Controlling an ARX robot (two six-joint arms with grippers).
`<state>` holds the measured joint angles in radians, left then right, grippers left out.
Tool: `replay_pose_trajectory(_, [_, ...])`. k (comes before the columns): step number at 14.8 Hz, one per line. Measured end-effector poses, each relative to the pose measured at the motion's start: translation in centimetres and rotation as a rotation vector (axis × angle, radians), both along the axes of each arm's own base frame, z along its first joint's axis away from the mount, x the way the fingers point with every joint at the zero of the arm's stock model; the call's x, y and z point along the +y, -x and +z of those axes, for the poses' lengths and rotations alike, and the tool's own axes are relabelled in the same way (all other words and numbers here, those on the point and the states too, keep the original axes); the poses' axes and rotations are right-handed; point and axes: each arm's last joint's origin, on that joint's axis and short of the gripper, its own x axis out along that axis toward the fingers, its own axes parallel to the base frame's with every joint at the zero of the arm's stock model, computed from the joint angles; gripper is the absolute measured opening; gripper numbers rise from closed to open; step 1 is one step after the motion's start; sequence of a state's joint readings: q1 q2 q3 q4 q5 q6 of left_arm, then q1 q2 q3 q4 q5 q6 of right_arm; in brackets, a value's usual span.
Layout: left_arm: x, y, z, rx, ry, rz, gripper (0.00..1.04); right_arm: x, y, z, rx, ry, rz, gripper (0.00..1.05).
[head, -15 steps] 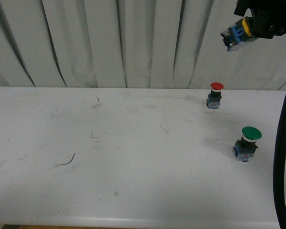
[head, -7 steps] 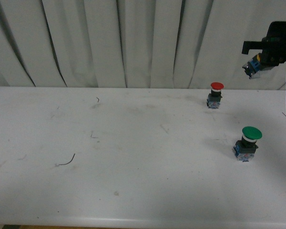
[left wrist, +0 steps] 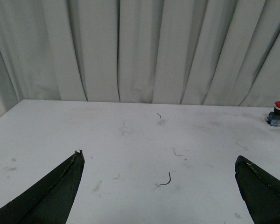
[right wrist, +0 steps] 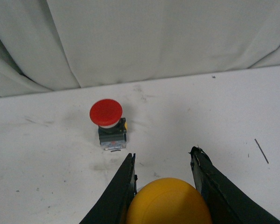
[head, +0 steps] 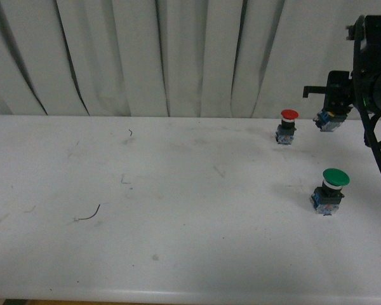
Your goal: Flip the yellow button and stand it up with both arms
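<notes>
The right gripper [right wrist: 163, 154] is closed partway around the yellow button [right wrist: 168, 203], with its two fingers against the round cap on either side. In the front view it hangs low over the back right of the bench [head: 178, 210]. The button's blue block shows beneath it, just to the right of the red button [head: 289, 125]. The block hangs clear of the bench. The green button [head: 330, 189] stands upright nearer the front, well apart from both. The left gripper [left wrist: 158, 156] is spread wide above the bench and holds nothing.
</notes>
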<state>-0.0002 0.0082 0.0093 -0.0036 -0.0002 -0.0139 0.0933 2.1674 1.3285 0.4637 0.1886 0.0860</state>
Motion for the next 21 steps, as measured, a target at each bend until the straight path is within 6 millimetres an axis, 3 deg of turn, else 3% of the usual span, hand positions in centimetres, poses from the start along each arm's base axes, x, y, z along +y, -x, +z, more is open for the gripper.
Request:
replay_pose_trajectory(3, [0.0,0.0,0.0,0.0,0.0,0.0,0.98,1.2,-0.7,-2.4,0.092,0.022,-0.024,0.33])
replay_pose_trajectory(7, [0.0,0.0,0.0,0.0,0.0,0.0,0.98,2.8,-1.4,-4.1,0.157,0.053,-0.034,0.33])
replay_pose_trajectory(17, [0.0,0.0,0.0,0.0,0.0,0.0,0.98,2.5,-2.9,-4.5,0.17,0.136,-0.116,0.33])
replay_pose_trajectory(21, [0.0,0.0,0.0,0.0,0.0,0.0,0.98,2.6,-3.5,-5.5,0.206,0.156,-0.132,0.33])
